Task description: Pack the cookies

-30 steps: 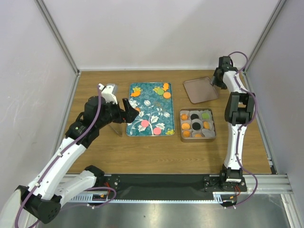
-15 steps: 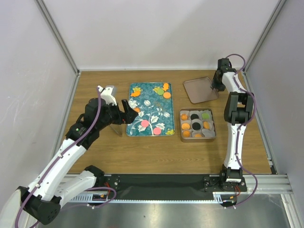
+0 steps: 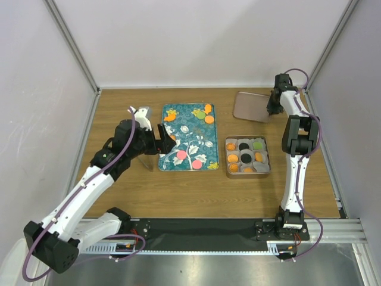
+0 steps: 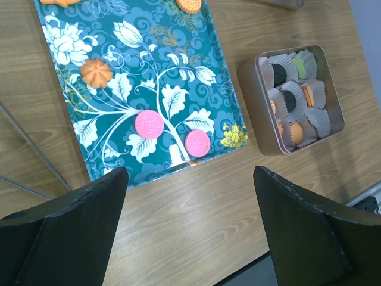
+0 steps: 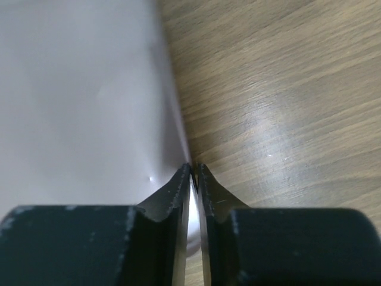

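Note:
Cookies lie on the teal flowered tray (image 3: pixel 196 128): two pink cookies (image 3: pixel 181 155) near its front edge and orange ones (image 3: pixel 209 119) at its back right. In the left wrist view I see the pink cookies (image 4: pixel 149 124) and an orange one (image 4: pixel 96 72). The square metal tin (image 3: pixel 228 173) holds orange, black (image 3: pixel 246 158) and green cookies in paper cups. My left gripper (image 3: pixel 162 138) is open and empty, above the tray's left edge. My right gripper (image 3: pixel 272 107) is shut on the edge of the tin lid (image 3: pixel 253 106), which it holds tilted; the lid (image 5: pixel 89 89) fills the left of the right wrist view.
The tin (image 4: pixel 256 119) stands just right of the tray (image 4: pixel 65 36) on the wooden table. White walls close in the back and both sides. The right arm reaches to the back right corner.
The right gripper has raised the lid's right edge, so the lid now tilts and sits a little farther back. The left arm has shifted slightly right and back.

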`<state>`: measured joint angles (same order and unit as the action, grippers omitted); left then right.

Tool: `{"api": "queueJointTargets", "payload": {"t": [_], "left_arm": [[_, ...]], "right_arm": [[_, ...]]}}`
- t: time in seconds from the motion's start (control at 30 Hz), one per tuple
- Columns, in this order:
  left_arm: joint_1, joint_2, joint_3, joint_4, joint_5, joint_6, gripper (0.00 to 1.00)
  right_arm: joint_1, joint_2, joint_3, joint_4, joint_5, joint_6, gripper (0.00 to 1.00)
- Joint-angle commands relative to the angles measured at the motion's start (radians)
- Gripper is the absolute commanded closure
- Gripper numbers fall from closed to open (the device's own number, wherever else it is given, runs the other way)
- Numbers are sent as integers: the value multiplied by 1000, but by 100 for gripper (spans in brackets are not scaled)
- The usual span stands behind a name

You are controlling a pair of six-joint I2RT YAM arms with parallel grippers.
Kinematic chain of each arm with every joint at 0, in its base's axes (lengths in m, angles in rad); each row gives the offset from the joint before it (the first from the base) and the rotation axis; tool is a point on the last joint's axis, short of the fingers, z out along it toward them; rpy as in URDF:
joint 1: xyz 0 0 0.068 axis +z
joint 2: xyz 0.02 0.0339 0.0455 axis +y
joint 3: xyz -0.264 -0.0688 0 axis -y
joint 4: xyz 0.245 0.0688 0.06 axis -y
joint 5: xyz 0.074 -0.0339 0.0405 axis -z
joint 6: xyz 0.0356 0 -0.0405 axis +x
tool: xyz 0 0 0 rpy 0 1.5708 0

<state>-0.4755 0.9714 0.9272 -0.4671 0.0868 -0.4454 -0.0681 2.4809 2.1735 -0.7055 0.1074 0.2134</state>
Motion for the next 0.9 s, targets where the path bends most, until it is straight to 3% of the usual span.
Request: {"api": "queueJointTargets", "payload": {"t": [0.0,0.27,0.87], "left_arm": [[-5,15,30,53,24,-21,7],[-5,99,79,61,30,-29,7],[-5,334,265,134,79,-24,1]], "right_arm": [[-10,-22,-23,-11,-18,-9,89],[-25,-82,-61,11,-54,7,100],[-39,-339,-207,107,-179,149,100]]}}
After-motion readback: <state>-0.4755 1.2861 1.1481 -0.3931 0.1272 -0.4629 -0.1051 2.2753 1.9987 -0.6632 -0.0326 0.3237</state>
